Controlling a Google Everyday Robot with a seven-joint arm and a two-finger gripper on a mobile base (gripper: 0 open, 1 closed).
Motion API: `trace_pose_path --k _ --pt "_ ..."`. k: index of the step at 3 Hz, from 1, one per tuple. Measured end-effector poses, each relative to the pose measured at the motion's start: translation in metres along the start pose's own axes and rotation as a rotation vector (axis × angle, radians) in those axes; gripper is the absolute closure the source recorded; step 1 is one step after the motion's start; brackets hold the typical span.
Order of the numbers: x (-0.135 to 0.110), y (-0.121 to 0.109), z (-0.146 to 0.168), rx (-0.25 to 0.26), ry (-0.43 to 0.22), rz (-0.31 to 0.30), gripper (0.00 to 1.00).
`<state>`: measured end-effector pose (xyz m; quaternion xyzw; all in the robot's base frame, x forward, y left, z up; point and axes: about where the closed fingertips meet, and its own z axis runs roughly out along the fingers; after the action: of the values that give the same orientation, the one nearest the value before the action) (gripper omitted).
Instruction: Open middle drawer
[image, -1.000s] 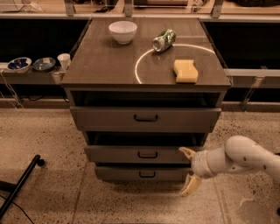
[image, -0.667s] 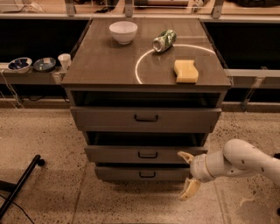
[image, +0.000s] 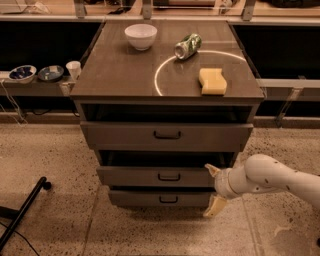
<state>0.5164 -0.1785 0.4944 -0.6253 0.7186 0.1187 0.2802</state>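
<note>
The middle drawer (image: 145, 176) is the second of three grey-brown fronts, with a small dark bar handle (image: 169, 177) at its centre. It stands out a little, with a dark gap above it. My gripper (image: 213, 188) is at the right end of this drawer, on a white arm coming in from the right. It is open. The upper fingertip (image: 212, 170) is at the drawer front's top right corner. The lower fingertip (image: 214, 206) is by the right end of the bottom drawer (image: 160, 199). It holds nothing and is well right of the handle.
The top drawer (image: 167, 135) is above. On the cabinet top (image: 120, 70) are a white bowl (image: 140, 36), a crushed green can (image: 187, 46) and a yellow sponge (image: 212, 81). Small bowls and a cup (image: 73, 69) sit on a low shelf at the left. A black bar (image: 22, 212) lies on the floor at the left.
The gripper has shifted only slightly and stays at the right end of the middle drawer. The drawers have not visibly moved.
</note>
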Motion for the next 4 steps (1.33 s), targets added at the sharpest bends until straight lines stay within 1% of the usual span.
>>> trace_pose_path --k 1,2,3,4 --pt "0.033 -0.047 0.008 0.071 0.053 -0.043 0.00" --pt "0.060 -0.080 0.023 0.036 0.065 -0.036 0.00" --pt "0.076 -0.097 0.042 -0.005 0.095 -0.025 0.14" --pt "0.082 -0.091 0.051 -0.031 0.124 -0.024 0.39"
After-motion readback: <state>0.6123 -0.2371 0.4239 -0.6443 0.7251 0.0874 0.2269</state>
